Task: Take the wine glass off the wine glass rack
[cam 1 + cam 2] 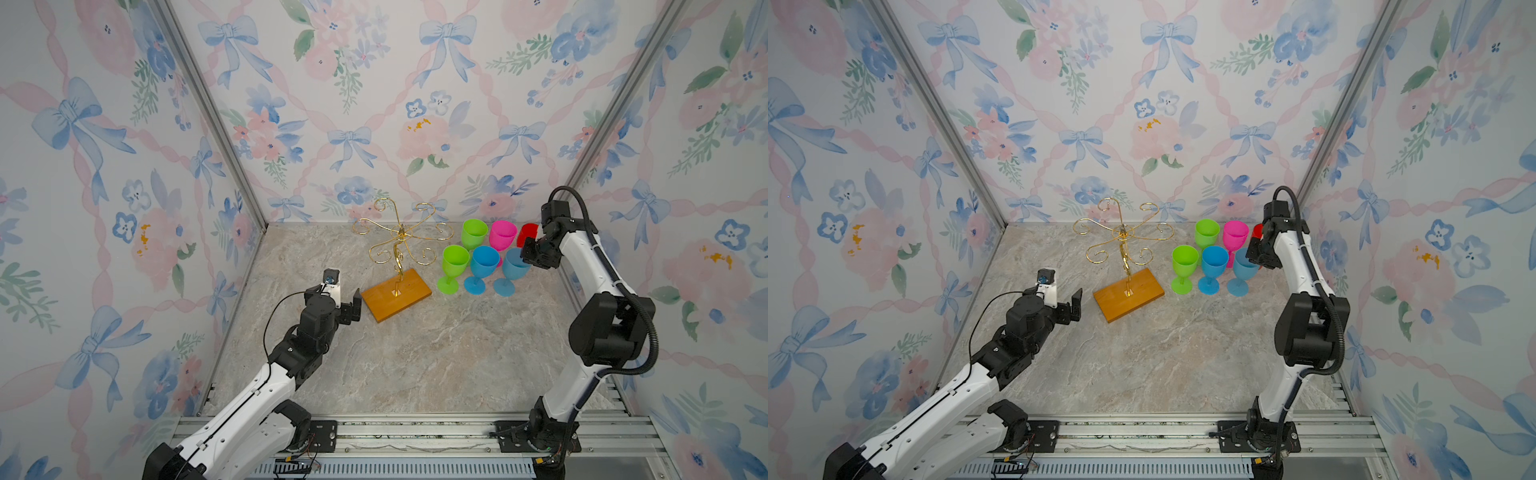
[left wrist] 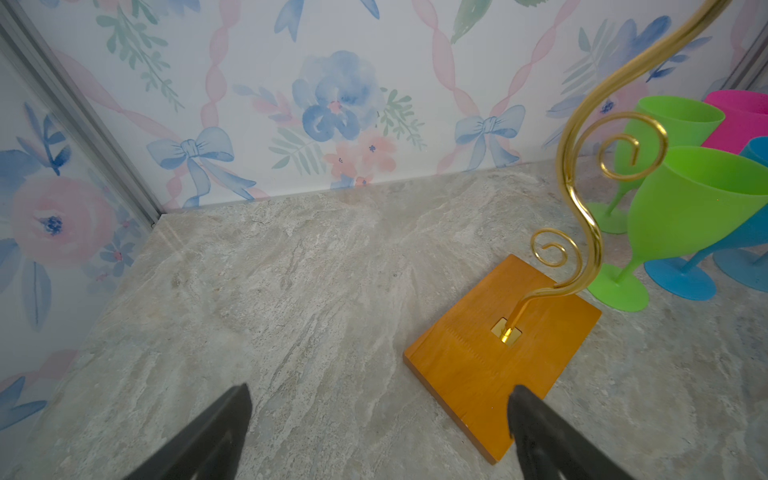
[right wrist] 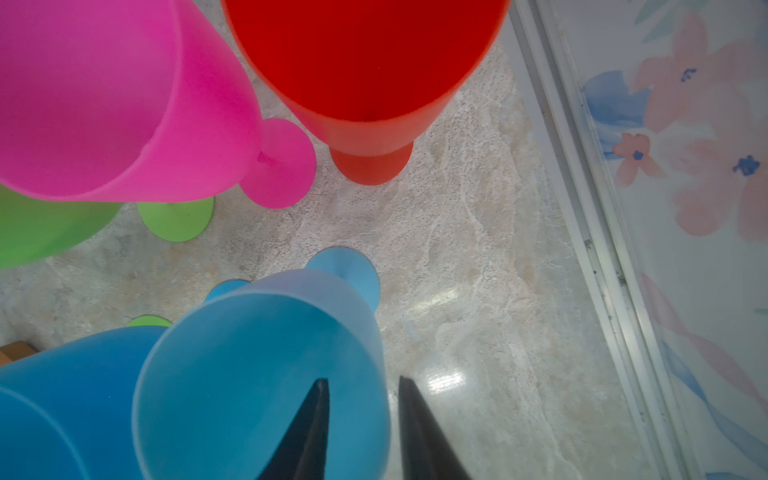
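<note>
The gold wire wine glass rack [image 1: 401,237] [image 1: 1123,239] stands on its orange wooden base [image 2: 498,374], and none of its curled arms carries a glass. A light blue wine glass [image 1: 513,266] [image 3: 257,374] stands upright on the table right of the rack. My right gripper [image 1: 528,257] [image 3: 363,380] is open and straddles its rim, one finger inside the bowl and one outside, with a gap to the wall. At the base's near left corner my left gripper [image 1: 349,307] [image 2: 379,390] stands wide open and holds nothing.
More glasses stand upright by the light blue one: red [image 1: 528,232], pink [image 1: 503,235], two green [image 1: 473,232] [image 1: 455,259] and a darker blue [image 1: 484,259]. The right wall's metal rail [image 3: 582,208] runs close behind my right gripper.
</note>
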Robot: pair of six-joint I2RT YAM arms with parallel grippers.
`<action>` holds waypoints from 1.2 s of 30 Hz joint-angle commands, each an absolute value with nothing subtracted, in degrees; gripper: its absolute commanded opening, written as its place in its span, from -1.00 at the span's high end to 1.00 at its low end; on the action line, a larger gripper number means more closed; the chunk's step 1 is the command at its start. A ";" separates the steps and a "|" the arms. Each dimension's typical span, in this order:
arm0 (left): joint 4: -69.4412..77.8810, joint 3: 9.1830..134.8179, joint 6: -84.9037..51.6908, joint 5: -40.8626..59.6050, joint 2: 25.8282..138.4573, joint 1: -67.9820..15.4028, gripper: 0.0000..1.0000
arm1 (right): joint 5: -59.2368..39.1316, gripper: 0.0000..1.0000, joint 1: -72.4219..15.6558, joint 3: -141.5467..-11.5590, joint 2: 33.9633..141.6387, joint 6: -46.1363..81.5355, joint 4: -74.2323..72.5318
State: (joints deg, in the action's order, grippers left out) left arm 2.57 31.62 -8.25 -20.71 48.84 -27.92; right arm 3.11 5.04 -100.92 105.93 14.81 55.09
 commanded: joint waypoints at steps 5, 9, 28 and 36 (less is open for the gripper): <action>11.63 29.61 -13.23 -13.01 51.44 -19.07 -0.96 | 0.62 -0.41 3.81 -94.24 90.79 13.34 48.52; 20.98 26.22 -13.69 -13.43 55.19 -15.84 -0.96 | 1.66 -0.87 2.68 -83.07 80.64 11.13 37.57; 61.90 15.25 -4.01 -22.63 81.63 -10.15 -0.96 | 15.27 -0.94 -3.90 -26.39 69.53 2.82 -27.40; 77.81 9.47 -6.25 -18.75 87.97 -6.33 -0.96 | 17.35 -0.94 -5.53 -21.77 78.49 0.94 -43.36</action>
State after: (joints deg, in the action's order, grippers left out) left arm 68.27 11.97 -5.61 -20.60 85.73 -6.68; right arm 15.51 -4.27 -22.79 77.56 3.25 -32.47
